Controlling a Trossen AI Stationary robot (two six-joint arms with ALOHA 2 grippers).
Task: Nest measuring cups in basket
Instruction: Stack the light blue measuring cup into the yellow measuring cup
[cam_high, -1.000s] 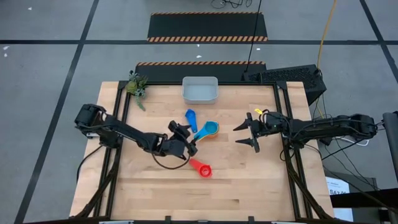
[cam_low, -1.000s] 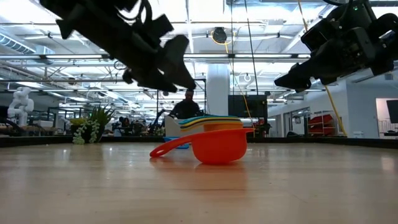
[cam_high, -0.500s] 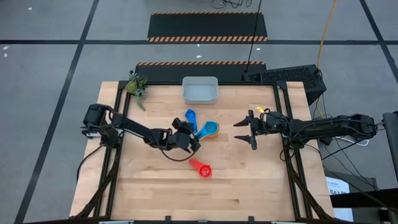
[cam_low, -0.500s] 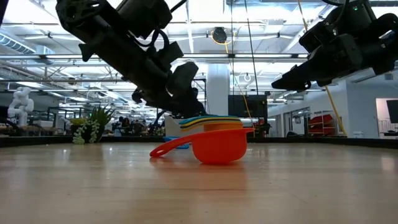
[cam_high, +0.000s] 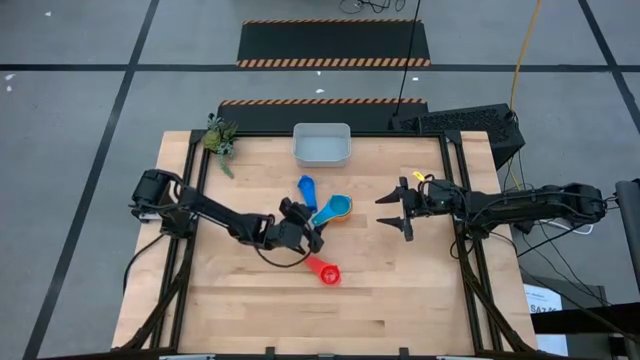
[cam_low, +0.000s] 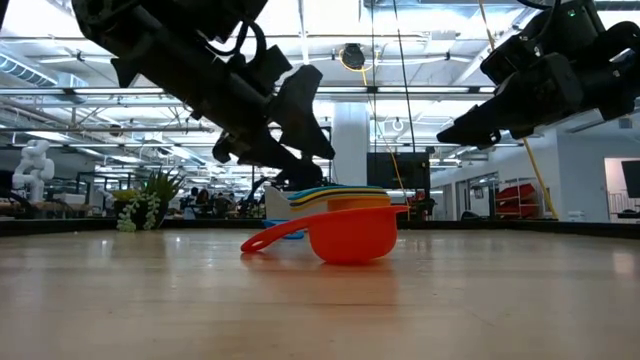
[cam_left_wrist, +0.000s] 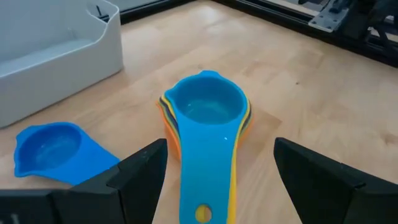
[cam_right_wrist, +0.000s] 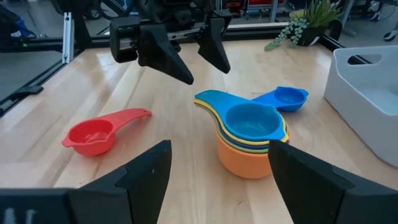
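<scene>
measuring cups (cam_high: 338, 208) sit partly stacked; red cup (cam_high: 324, 270), blue cup (cam_high: 306, 187) loose, basket (cam_high: 321, 145) unfilled. your left gripper (cam_high: 303, 232) hangs spread, grasping nothing.

Dark jointed arms, black cables

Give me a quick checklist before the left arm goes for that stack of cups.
1. Left hand open and empty: ok, fingers apart with nothing between them.
2. Left hand lined up with the nested stack: ok, its handle runs between the fingers in the left wrist view.
3. Stack upright on the table: ok.
4. Right hand clear of the stack: ok, open and waiting off to the side.
5. Basket empty: ok.
6. Loose cups out of the way: blue cup lies close beside the stack, cannot tell; red cup ok.
</scene>
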